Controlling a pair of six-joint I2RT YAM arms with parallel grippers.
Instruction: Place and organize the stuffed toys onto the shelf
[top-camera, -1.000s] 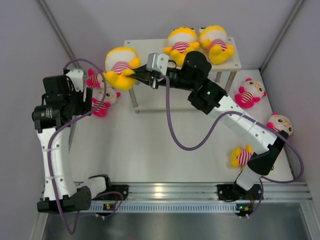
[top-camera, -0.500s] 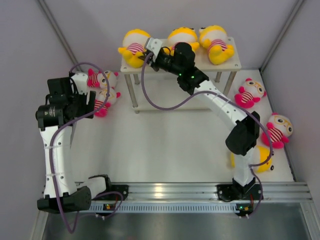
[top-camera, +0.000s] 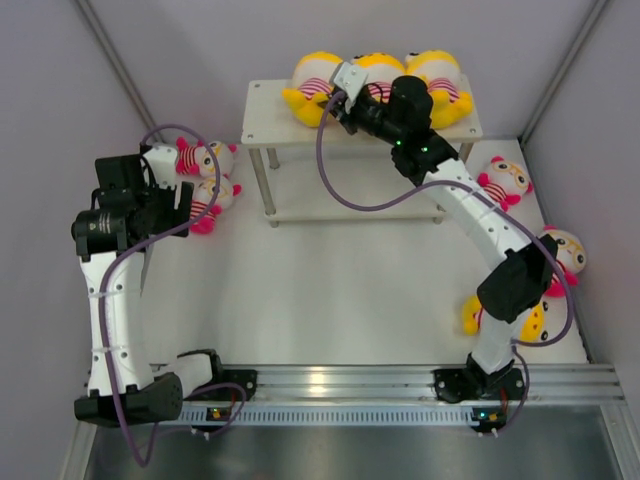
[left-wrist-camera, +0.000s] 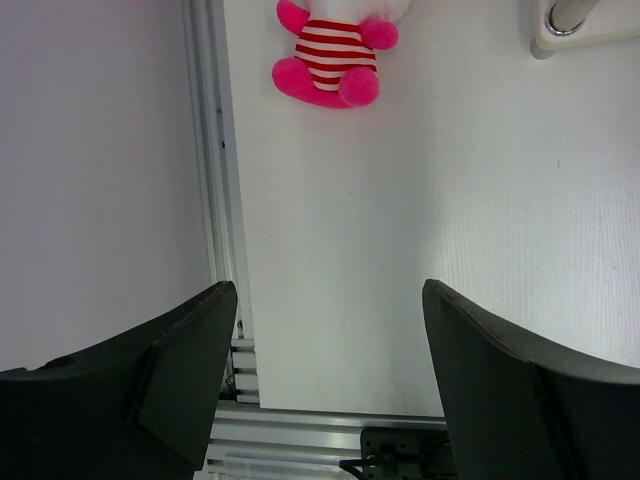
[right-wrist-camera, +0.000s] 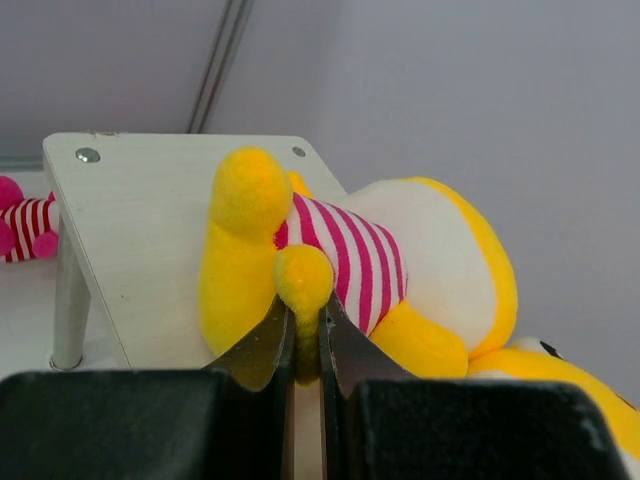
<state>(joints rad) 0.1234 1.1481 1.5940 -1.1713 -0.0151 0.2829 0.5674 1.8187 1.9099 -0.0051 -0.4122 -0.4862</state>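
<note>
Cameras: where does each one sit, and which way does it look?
Top external: high behind the arms, looking down on the table and shelf; both arms show.
Left wrist: on the left arm, looking down at a pink toy; open left pincer below.
Right wrist: low by the shelf top; right pincer shut on a yellow toy.
Shared: top and right wrist both show that yellow toy.

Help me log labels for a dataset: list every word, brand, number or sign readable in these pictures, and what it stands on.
None can be read.
The yellow toy held in the right pincer and the pink toy show only stripes.
The shelf board is plain.
Any print on the left arm or the right arm is too small to tell.
</note>
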